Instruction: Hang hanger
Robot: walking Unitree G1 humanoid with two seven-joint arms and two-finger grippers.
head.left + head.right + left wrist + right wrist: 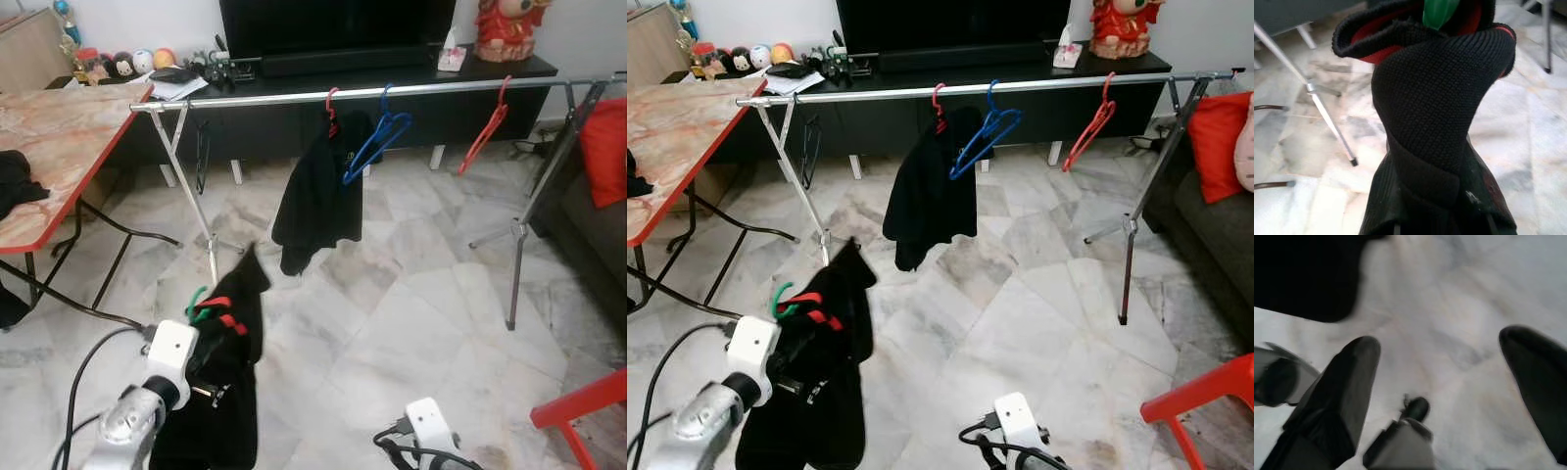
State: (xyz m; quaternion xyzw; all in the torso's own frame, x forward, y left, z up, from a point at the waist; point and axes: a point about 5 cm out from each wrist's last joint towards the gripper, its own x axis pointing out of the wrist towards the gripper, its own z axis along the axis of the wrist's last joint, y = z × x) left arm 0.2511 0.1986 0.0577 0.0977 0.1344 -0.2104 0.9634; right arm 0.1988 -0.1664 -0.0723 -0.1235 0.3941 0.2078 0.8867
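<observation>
Marble-tiled living room floor [411,294], black TV console [392,93] along the back wall.

Left eye view: silver clothes rail [372,93] runs across upper frame on folding legs. On it, from left: black hanger [202,157] near the left leg, red hanger [331,110] carrying a black jacket [318,196], empty blue hanger [377,142] just beside it, empty red hanger [485,132] toward the right. Marble-top folding table [59,147] with red edge at left, dark cloth on it. Red chair [583,411] at lower right corner, red cushion [605,147] on a sofa at right edge. Left gripper [211,338] at lower left holds up a black garment [230,392] with red trim on a green hanger [199,304]; hook pokes out at the top, well below and short of the rail. Fingers hidden in the cloth, gap not readable. Right arm low at bottom centre, moving.

Right eye view: same layout, shifted slightly left; green hook [782,299] sits left of the garment's peak.

Left wrist view: black knit collar with red lining bunched close to the lens, green hanger neck at top centre, rail leg on floor at left. Fingers buried; grip can't be read.

Right wrist view: right gripper [1449,382] over bare floor, two black fingers [1347,387] spread wide, nothing between them. Blurry.
</observation>
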